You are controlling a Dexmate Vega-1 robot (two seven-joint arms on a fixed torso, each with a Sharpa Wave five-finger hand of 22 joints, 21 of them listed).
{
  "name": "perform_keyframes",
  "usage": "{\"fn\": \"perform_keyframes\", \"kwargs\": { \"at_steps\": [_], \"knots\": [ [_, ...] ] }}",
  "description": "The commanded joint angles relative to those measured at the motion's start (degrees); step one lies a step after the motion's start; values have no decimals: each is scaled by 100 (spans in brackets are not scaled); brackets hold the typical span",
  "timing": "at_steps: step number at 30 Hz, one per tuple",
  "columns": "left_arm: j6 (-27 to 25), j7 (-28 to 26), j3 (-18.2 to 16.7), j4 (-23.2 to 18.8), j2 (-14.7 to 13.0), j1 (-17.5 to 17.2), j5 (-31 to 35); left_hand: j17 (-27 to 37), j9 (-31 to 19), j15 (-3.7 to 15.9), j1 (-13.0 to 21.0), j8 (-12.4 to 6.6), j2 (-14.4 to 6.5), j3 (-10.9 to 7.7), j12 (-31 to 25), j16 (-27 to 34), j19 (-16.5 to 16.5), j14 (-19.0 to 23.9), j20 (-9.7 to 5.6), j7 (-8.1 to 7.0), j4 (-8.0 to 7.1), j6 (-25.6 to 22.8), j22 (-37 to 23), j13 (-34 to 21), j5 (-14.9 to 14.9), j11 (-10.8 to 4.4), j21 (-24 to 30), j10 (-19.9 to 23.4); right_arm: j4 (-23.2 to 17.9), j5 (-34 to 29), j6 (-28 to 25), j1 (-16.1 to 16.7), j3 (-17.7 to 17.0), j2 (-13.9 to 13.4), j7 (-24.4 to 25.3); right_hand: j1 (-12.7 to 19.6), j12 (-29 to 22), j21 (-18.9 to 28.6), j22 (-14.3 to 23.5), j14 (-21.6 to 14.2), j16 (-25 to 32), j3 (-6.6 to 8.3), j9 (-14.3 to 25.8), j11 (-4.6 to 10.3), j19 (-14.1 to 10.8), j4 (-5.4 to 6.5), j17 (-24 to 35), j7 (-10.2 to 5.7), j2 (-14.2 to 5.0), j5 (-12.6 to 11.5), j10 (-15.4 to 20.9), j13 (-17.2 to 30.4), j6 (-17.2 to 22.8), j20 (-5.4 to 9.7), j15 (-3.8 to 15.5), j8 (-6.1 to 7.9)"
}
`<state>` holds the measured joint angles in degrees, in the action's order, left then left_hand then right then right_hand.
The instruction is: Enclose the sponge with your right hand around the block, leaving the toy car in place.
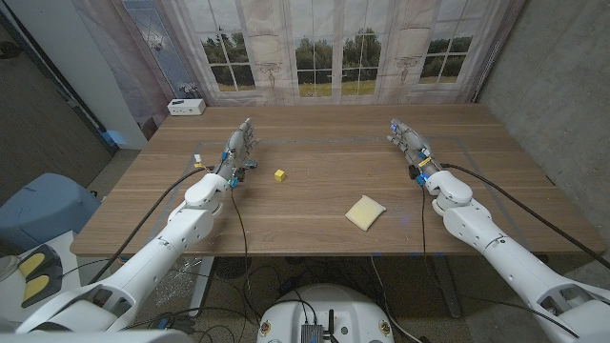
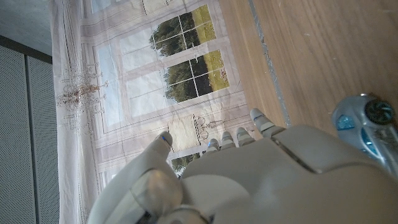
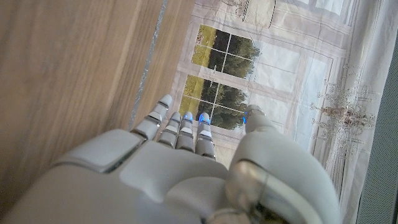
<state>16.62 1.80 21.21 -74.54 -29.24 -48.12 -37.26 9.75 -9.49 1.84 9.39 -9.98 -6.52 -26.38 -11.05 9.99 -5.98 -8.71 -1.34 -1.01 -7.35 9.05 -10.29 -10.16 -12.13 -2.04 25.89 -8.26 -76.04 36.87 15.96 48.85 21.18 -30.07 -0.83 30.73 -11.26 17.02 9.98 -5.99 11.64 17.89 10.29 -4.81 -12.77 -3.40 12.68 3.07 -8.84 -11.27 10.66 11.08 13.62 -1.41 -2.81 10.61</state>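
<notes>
Sponge point(image 1: 365, 212): flat yellow, lies on desk point(image 1: 315, 238) nr front edge, right of centre.
Block point(image 1: 279, 174): small yellow, left of sponge, well apart.
Right hand point(image 1: 407, 139): fingers apart, holds nothing, far from sponge.
Left hand point(image 1: 241, 144): fingers apart, holds nothing.
Toy car point(image 2: 368, 122): blue, beside left hand.
White box point(image 1: 186, 107): desk's far left corner.

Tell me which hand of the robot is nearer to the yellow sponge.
The right hand. It stands beyond the sponge, toward the table's right side. The left hand stands far off on the left side, past the small yellow block. Neither touches the sponge.
</notes>
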Motion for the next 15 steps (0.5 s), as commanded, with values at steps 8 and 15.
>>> {"fn": "perform_keyframes", "kwargs": {
  "at_steps": [8,15],
  "knots": [
    [-63,-45,18,-137,-45,-57,25,10,-21,-2,34,-32,28,-21,-31,45,-51,-40,17,1,23,19,-19,-19,-28,37,1,-40,-890,-563,-787,238,110,-570,635,18,-69,-44,23,-229,133,31,16,16,14,-17,17,-68,-42,-56,102,31,101,-262,-128,43],
    [-76,-14,27,-139,-47,-42,19,10,-22,-22,29,-42,38,-12,-36,48,-46,-27,26,5,37,-15,-19,-19,-28,36,-10,-22,-1450,-899,-1306,383,159,-891,1002,31,-82,-55,27,-254,144,43,18,17,-2,-51,14,-76,-41,-68,149,36,147,-280,-121,57]
  ]
}}
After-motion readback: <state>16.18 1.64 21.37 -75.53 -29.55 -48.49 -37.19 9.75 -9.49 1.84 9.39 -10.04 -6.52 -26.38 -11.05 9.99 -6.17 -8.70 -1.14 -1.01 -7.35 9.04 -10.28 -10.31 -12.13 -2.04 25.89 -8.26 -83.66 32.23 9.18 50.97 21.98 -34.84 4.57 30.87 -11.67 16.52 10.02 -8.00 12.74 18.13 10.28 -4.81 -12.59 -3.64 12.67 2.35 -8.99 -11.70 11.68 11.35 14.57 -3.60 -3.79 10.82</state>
